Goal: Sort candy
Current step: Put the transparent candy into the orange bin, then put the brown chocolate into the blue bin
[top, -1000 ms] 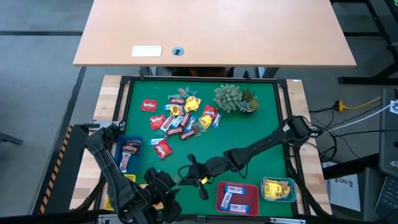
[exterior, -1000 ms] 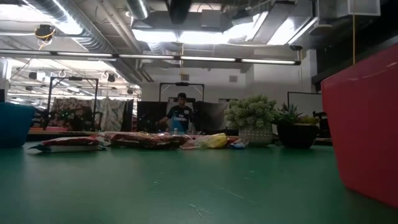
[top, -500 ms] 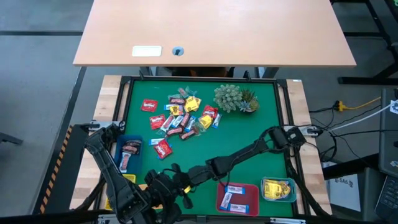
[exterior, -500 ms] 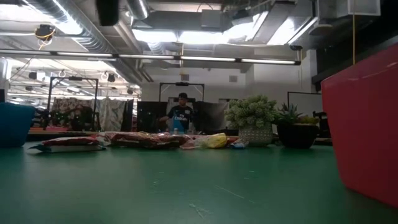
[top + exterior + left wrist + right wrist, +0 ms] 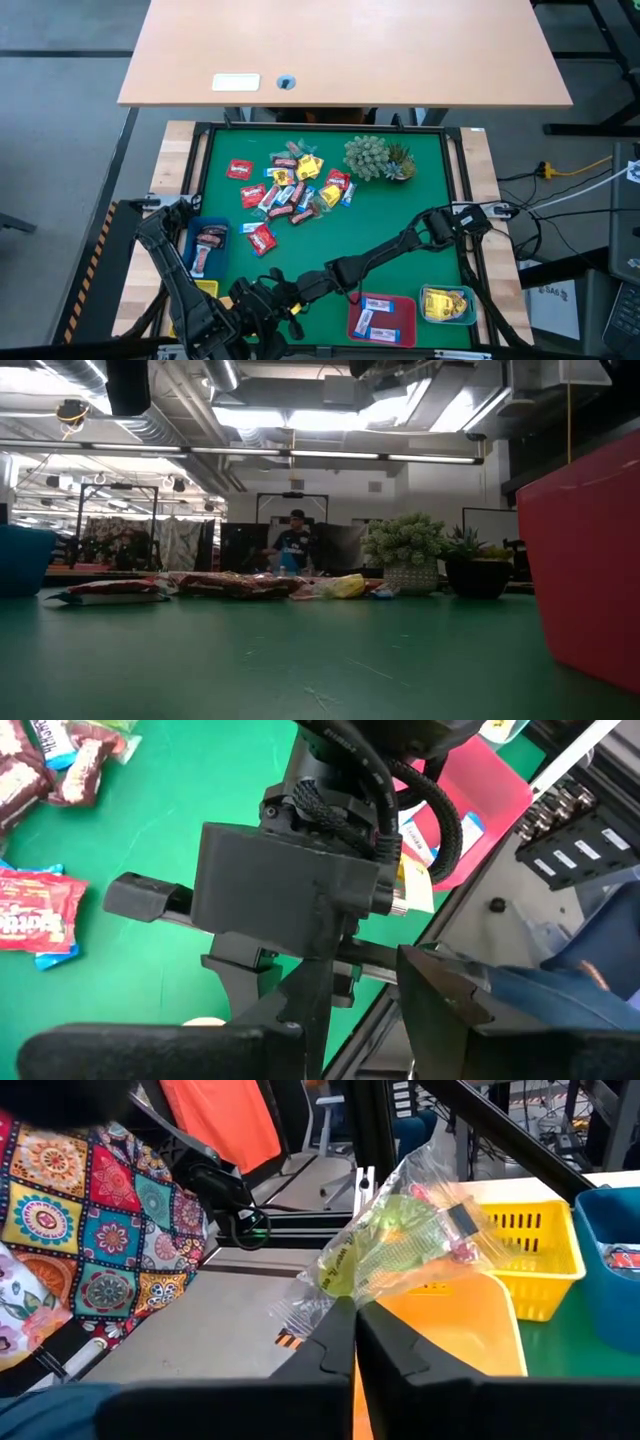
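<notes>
The candy lies in a loose pile (image 5: 295, 185) on the green mat, with a few red pieces (image 5: 261, 238) apart from it. My right gripper (image 5: 288, 303) reaches to the mat's near left and is shut on a clear-wrapped green candy (image 5: 400, 1230). That candy hangs over an orange tray (image 5: 450, 1330), beside a yellow basket (image 5: 525, 1250). My left gripper (image 5: 340, 1030) stands open right next to the right gripper's body (image 5: 300, 890), with nothing between its fingers. My right gripper pinches one end of the clear wrapper (image 5: 332, 1295) between its two fingertips (image 5: 385, 1342). The fingers run about level and point toward the table's near left corner. The candy sticks out beyond the tips, tilted upward and clear of the table and trays.
A blue tray (image 5: 207, 245) holding red candy stands at the left. A red tray (image 5: 382, 318) with blue-and-white pieces and a tray with yellow pieces (image 5: 448, 303) stand at the near right. A spiky plant (image 5: 375, 157) sits at the far side. A person (image 5: 291, 545) stands beyond the table.
My right gripper has carried the clear-wrapped candy toward the table's left and near edges and sunk a little. It has ended up close beside my left gripper and has stayed shut on the candy.
</notes>
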Controlling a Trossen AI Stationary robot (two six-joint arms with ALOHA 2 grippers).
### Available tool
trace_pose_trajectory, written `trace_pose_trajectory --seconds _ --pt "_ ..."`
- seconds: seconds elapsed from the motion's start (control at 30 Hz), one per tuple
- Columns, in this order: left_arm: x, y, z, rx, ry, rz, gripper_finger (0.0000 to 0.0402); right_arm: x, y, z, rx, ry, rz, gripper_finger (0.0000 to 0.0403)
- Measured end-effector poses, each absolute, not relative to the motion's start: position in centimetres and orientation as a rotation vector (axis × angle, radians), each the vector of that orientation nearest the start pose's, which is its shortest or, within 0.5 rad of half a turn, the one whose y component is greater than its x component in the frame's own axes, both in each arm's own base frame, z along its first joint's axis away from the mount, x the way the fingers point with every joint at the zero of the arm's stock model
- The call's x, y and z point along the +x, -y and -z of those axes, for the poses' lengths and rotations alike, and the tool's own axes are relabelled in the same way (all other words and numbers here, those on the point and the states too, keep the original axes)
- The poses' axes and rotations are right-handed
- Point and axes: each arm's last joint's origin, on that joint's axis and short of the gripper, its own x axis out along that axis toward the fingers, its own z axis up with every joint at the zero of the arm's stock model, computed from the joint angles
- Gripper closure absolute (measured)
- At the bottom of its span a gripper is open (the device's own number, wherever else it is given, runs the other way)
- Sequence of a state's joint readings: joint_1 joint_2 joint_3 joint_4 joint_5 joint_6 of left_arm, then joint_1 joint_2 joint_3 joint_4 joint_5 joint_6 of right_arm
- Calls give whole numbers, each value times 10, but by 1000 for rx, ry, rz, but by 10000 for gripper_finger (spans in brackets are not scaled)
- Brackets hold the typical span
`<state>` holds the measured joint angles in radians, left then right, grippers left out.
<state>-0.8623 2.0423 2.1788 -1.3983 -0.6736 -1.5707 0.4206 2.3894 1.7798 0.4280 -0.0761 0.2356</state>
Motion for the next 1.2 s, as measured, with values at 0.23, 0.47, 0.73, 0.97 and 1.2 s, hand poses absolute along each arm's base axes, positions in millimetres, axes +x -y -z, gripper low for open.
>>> trace_pose_trajectory --seconds 0.23,0.47,0.73,0.97,1.2 --pt "276 294 -345 -594 -777 -506 302 495 -223 -171 199 -256 -444 378" --pt "275 293 -346 -603 -809 -491 302 496 -220 -164 185 -291 -379 322" --pt "273 295 -344 -569 -909 -441 302 491 -218 -167 164 -386 -388 284" --pt "274 294 -344 -482 -932 -398 302 466 -208 -208 36 -577 -381 283" --pt "278 278 -342 -371 -1030 -419 302 414 -194 -265 -78 -803 -264 283"
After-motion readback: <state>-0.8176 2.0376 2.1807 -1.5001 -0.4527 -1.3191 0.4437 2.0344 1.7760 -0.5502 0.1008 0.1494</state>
